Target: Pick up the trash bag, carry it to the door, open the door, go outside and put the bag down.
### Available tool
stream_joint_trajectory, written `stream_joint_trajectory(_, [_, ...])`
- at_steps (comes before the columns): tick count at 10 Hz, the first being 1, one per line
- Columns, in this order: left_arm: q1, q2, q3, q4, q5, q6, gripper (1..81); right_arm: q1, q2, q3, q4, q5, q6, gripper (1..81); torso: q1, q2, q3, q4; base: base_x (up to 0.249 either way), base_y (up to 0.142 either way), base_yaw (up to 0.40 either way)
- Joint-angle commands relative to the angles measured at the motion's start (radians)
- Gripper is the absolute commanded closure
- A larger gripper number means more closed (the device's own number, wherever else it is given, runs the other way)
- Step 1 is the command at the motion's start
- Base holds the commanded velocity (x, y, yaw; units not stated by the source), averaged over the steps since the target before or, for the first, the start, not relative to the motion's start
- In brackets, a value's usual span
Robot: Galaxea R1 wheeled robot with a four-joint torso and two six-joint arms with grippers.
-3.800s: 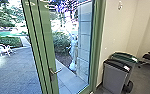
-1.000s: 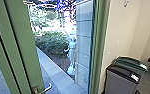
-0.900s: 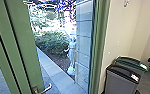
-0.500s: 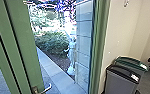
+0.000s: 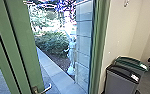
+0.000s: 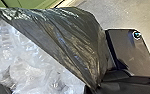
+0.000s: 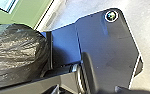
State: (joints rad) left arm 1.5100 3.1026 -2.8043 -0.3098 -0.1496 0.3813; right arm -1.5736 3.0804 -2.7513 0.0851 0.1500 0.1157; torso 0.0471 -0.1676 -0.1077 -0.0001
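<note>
Left pincer (image 6: 97, 87) clamps one trash bag (image 6: 73, 40); right pincer (image 7: 52, 89), I can't tell; two bins (image 5: 121, 80), one handle (image 5: 47, 88).

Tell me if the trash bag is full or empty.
Not empty: crumpled clear plastic shows inside the trash bag in the left wrist view; how full, I cannot tell.

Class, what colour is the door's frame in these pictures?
The door's frame is green, seen best in the head view.

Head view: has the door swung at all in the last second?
No. The door keeps the same gap to the green frame on its right, and the same spacing to the pale statue outside.
</note>
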Motion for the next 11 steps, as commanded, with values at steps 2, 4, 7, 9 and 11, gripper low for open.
stream_joint_trajectory(2, [-0.056,0.001,-0.001,0.012,0.054,0.004,81.1,0.048,0.007,0.003,-0.005,-0.049,-0.002,1.0,0.0,0.0,0.0,0.0,0.0,0.0,0.0])
stream_joint_trajectory(4, [-0.056,0.001,-0.001,0.012,0.056,0.004,81.1,0.049,0.007,0.003,-0.005,-0.049,-0.002,1.0,0.0,0.0,0.0,0.0,0.0,0.0,0.0])
stream_joint_trajectory(7, [-0.056,0.001,-0.001,0.012,0.056,0.004,81.1,0.049,0.008,0.004,-0.007,-0.049,-0.002,1.0,0.0,0.0,0.0,0.0,0.0,0.0,0.0])
stream_joint_trajectory(9, [-0.056,0.002,-0.001,0.012,0.056,0.004,81.1,0.049,0.007,0.003,-0.007,-0.049,-0.002,1.0,0.0,0.0,0.0,0.0,0.0,0.0,0.099])
stream_joint_trajectory(11, [-0.056,0.001,-0.001,0.012,0.056,0.004,81.1,0.05,0.008,0.003,-0.007,-0.049,-0.002,1.0,0.0,0.0,0.0,0.0,0.0,0.0,0.146])
